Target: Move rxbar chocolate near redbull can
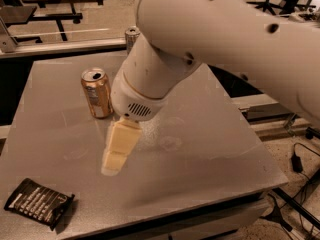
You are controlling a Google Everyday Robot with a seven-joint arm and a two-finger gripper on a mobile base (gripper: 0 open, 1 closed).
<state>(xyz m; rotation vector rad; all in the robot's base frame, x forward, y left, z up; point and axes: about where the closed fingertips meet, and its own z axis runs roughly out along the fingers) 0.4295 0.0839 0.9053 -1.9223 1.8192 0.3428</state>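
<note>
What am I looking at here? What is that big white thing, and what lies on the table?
The big white shape is a robot's arm, seen by one camera looking down onto a grey table. The cream piece at its end is the end effector, the part that grasps. It points down over the table's middle, with nothing visibly held. A gold can stands just beside the arm, to its left in the picture. A slim silver can stands at the far edge, partly hidden behind the arm. A black snack bar with white lettering lies flat at the near left corner, apart from everything else. The job is to bring that bar near the silver can.
</note>
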